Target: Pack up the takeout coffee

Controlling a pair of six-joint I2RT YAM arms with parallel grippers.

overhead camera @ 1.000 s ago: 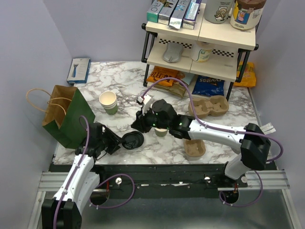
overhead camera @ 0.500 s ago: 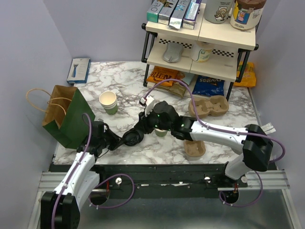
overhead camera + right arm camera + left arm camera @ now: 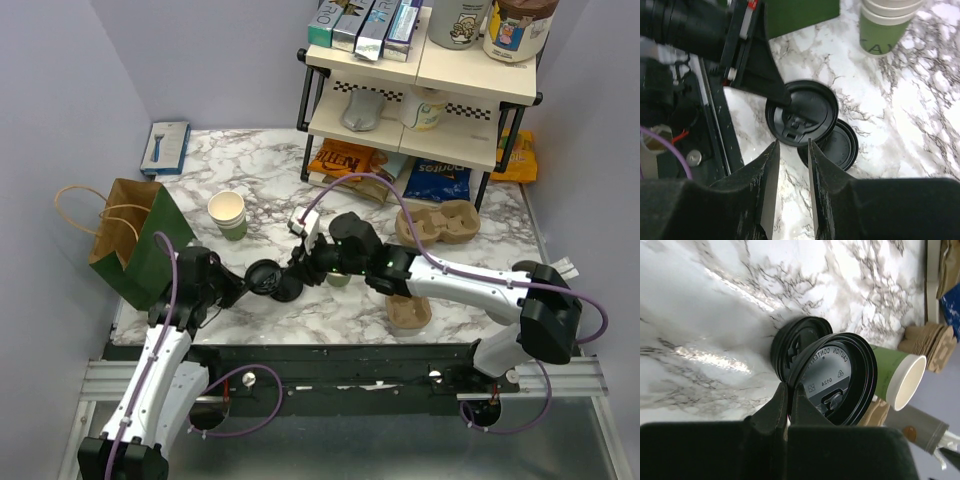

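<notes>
Gripping the black lid (image 3: pixel 840 380) by its rim, the left end effector (image 3: pixel 788 390) was clamped shut and held it tilted above a second lid (image 3: pixel 792 337) lying flat on the surface (image 3: pixel 700 315). The green cup (image 3: pixel 897 380) stood upright to the right, just beyond the held lid's far edge, under the right arm. The right end effector (image 3: pixel 790 145), fingers slightly apart and empty, hovered over both lids and looked nearer to them than to the cup.

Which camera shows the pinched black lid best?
Left wrist: the lid is close, its lettering visible. Right wrist shows it whole from above; the top view, only a small dark disc.
</notes>
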